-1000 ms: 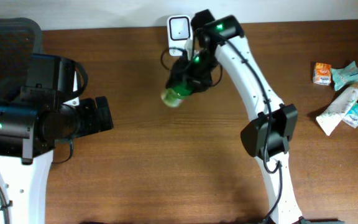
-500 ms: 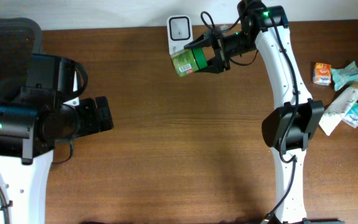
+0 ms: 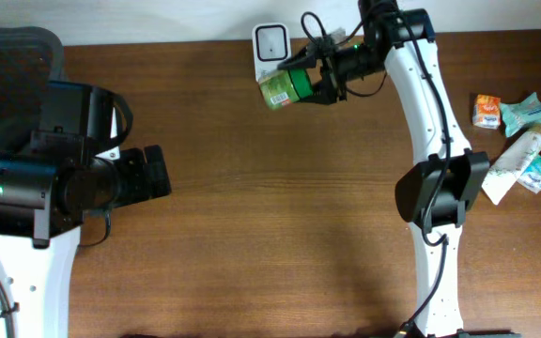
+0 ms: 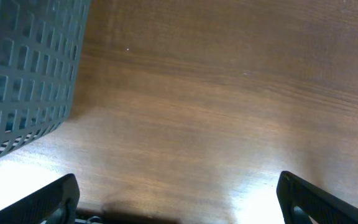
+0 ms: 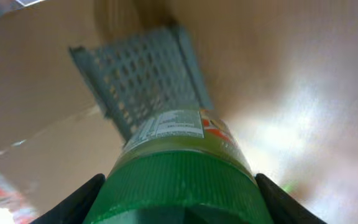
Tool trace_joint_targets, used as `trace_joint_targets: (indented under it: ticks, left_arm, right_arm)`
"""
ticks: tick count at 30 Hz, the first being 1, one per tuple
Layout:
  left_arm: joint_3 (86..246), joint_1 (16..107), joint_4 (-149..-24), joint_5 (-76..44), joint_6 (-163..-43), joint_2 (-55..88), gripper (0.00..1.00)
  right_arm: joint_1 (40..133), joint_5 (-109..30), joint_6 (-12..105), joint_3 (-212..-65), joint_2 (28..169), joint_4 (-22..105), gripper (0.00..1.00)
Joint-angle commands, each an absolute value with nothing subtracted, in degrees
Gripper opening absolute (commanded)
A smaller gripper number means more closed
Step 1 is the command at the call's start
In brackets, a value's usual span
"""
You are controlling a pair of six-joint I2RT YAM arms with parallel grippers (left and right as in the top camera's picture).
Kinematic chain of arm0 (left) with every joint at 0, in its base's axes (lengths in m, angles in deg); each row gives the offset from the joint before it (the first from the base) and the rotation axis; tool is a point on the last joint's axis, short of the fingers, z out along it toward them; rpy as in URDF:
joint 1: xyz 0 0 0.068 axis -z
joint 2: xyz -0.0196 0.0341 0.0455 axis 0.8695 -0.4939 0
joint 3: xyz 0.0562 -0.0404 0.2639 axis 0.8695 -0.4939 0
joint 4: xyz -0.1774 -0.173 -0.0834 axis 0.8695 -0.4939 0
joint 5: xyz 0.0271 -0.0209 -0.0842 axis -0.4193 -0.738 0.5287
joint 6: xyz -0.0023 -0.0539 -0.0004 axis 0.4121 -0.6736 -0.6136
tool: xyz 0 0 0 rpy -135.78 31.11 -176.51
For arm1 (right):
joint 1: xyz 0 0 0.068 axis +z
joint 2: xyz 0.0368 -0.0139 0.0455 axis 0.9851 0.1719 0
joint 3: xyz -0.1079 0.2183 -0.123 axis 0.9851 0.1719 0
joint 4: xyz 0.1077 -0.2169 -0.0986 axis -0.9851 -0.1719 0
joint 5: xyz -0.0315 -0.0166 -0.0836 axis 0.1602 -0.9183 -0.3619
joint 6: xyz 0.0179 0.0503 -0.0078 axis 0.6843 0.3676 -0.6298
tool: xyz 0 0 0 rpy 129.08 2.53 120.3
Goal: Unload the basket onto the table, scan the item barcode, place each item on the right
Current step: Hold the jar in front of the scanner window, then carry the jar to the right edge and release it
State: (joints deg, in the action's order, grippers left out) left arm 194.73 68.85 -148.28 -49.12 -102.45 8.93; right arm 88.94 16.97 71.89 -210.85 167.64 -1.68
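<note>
Holding a green-capped jar (image 3: 278, 90) just in front of the scanner (image 3: 270, 42), on its side, bottom end toward the scanner's left side. From overhead I can't tell whether the two touch. My right gripper (image 3: 319, 75) has its fingers clamped around the cap end, so the labelled body sticks out free. In the right wrist view the ribbed green cap (image 5: 179, 180) fills the bottom of the picture, with a printed panel (image 5: 166, 124) on the label beyond it.

I'd judge it stiff plastic and fairly light. The ribs give good bite, while the glossy label would be slippery, so the cap is the right place to hold it and keeps the print uncovered.

Far left of the scanner, my left gripper (image 4: 179, 205) hangs with its fingers wide apart and nothing between them, beside a grey basket (image 4: 23, 74). Well to the scanner's right lies a pile of other packets (image 3: 524, 141).
</note>
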Motion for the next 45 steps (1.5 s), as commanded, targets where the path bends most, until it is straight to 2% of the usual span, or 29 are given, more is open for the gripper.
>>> trace_joint_targets:
  ticks: [1, 4, 11, 14, 20, 24, 31, 36, 40, 45]
  left_arm:
    - [194.93, 68.85, -148.24, -49.34, -103.04, 9.58, 0.99]
    - [194.95, 68.85, -148.24, -49.34, -103.04, 9.58, 0.99]
    - [194.93, 68.85, -148.24, -49.32, -103.04, 9.58, 0.99]
    - [194.93, 68.85, -148.24, -49.34, -103.04, 9.58, 0.99]
    - [194.93, 68.85, -148.24, -49.34, -103.04, 9.58, 0.99]
    - [194.93, 68.85, -148.24, -49.32, -103.04, 9.58, 0.99]
    - [194.93, 68.85, -148.24, -49.32, -103.04, 9.58, 0.99]
    - [194.95, 68.85, -148.24, -49.34, -103.04, 9.58, 0.99]
    - [194.95, 68.85, -148.22, -49.34, -103.04, 9.58, 0.99]
    - [194.95, 68.85, -148.24, -49.34, -103.04, 9.58, 0.99]
  right_arm:
    - [91.79, 0.79, 71.37, -211.98, 166.79, 7.04, 0.57]
    - [94.93, -23.62, 70.27, -211.92, 167.01, 13.45, 0.54]
    - [99.96, -45.87, 61.01, -203.87, 168.03, 39.63, 0.55]
    - [99.96, -50.48, 59.43, -198.06, 168.45, 52.31, 0.55]
    - [99.98, -51.18, 55.15, -190.83, 170.35, 73.31, 0.55]
    - [99.98, -51.21, 54.8, -190.83, 172.56, 80.59, 0.55]
    - [100.14, -51.18, 53.68, -190.8, 172.76, 80.18, 0.55]
    - [98.91, -51.21, 48.37, -190.87, 169.17, 77.64, 0.55]
    - [95.22, -51.21, 48.42, -190.87, 162.39, 66.43, 0.55]
    - [85.69, -51.18, 51.65, -190.87, 155.66, 44.55, 0.56]
